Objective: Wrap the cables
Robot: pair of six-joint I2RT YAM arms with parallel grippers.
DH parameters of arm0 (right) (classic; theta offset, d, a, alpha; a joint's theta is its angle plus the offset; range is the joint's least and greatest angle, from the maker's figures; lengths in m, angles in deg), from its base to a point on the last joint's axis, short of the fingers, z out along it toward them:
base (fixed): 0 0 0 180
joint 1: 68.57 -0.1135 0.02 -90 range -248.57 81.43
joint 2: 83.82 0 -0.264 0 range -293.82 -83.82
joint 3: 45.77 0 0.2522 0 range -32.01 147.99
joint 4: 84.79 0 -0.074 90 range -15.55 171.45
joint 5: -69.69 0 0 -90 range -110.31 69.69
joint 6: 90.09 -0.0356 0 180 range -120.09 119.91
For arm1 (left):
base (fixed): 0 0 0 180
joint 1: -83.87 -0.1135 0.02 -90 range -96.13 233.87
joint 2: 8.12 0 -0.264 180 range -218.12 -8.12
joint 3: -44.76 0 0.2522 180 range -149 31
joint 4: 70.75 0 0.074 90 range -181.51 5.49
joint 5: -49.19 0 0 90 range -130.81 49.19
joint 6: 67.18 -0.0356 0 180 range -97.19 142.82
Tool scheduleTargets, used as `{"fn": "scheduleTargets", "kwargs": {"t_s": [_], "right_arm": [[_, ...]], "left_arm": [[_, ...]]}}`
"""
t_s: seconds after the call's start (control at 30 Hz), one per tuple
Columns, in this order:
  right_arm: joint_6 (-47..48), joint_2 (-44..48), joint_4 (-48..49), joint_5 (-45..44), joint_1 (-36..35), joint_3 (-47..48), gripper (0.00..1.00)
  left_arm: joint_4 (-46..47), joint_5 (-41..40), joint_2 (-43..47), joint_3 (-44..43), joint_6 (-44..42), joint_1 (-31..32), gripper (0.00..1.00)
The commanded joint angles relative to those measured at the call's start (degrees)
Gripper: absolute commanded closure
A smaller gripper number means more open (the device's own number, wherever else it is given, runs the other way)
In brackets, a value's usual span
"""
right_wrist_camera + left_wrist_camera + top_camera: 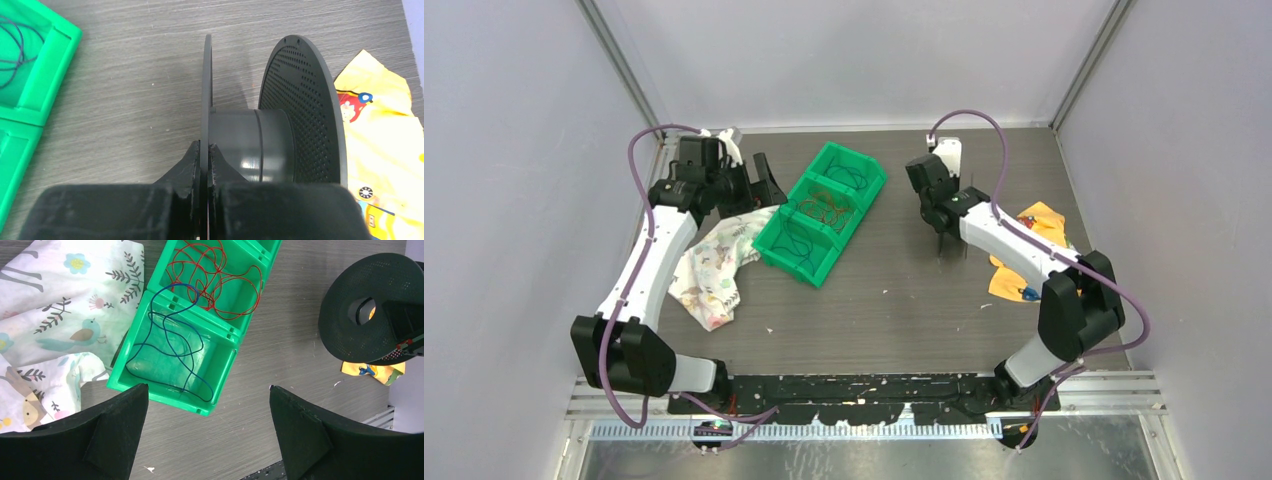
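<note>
Since no strand is on the spool (250, 145) yet, I judge the wrapping itself not begun; the step in hand is fetching a first cable.

**Task items.** The cables lie loose in the green bin (227, 362), which sits left of centre toward the far side of the table (125, 75). The dark blue cable (165, 350) is coiled in the nearest compartment and the red cable (220, 277) in the middle one. The blue strand's far loop crosses the dividing wall into the red one's compartment. The overhead view shows a further dark strand in the farthest compartment.

**End effectors.** The left gripper (207, 405) hovers over the near end of the bin with its fingers spread wide and nothing between them. The right gripper (205, 147), to the right of the bin, is clamped on the thin left flange of the spool, whose bare hub lies horizontal. Whether the spool touches the table cannot be told.

**Next move, as judged.**
- The left gripper needs to descend into one compartment without striking the walls.
- It should pinch a strand much thinner than its fingers, preferably near an end, so only one cable lifts.
- The strand then has to be carried right to the hub, between the flanges.

**Markings.** No brand, label or legible writing is visible. The patterned cloth (60, 300) left of the bin shows birds and flowers. The yellow cloth (385, 125) at the right shows small cartoon figures, with no readable text.
</note>
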Motion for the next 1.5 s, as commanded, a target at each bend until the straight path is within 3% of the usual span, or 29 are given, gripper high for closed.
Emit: {"fn": "scheduleTargets", "kwargs": {"t_s": [0.0, 0.1, 0.2, 0.27, 0.47, 0.6, 0.83, 1.0, 1.13, 1.27, 1.47], "right_arm": [[-4.4, 3.8, 7.1, 3.8, 2.7, -2.9, 1.00], [-5.4, 4.7, 7.8, 6.2, 4.4, -4.1, 0.95], [-5.5, 5.6, 7.7, 7.2, 5.0, -4.8, 0.67], [-5.6, 6.0, 7.3, 7.7, 5.1, -4.9, 0.53], [-5.5, 8.2, 5.9, 7.9, 5.0, -3.5, 0.40], [-4.9, 10.4, 3.4, 7.5, 5.0, -0.7, 0.34], [-3.2, 14.7, 1.2, 3.3, 5.0, 0.1, 0.33], [-0.9, 18.6, -0.4, -2.9, 6.1, -3.2, 0.31], [-2.1, 17.3, -6.1, 0.8, 9.8, -3.1, 0.26], [-3.4, 17.7, -6.5, 2.7, 11.2, -5.2, 0.20], [-4.9, 18.7, -6.8, 4.9, 12.1, -4.1, 0.18]], "left_arm": [[-0.5, 1.5, 1.8, -1.1, -0.2, -0.2, 0.08], [-0.6, 2.5, 1.9, -1.1, -0.5, -0.2, 0.07], [-0.8, 4.5, 1.8, -1.4, -1.2, -0.2, 0.07], [-1.1, 5.2, 1.7, -1.7, -1.5, -0.2, 0.06], [-4.6, 3.4, -0.1, -4.4, -4.1, 1.0, 0.07], [-6.4, 1.8, -1.3, -6.4, -5.7, 3.0, 0.06], [-5.5, 2.0, -3.3, -7.4, -5.5, 5.5, 0.05], [-8.1, -5.2, -5.8, -10.9, -8.7, 10.6, 0.01], [-10.2, -6.4, -9.9, -15.6, -9.9, 12.7, 0.00], [-4.3, -7.3, -13.2, -17.2, -6.3, 15.1, 0.00], [-9.1, -17.6, -30.8, -37.1, -8.9, 19.5, 0.00]]}}
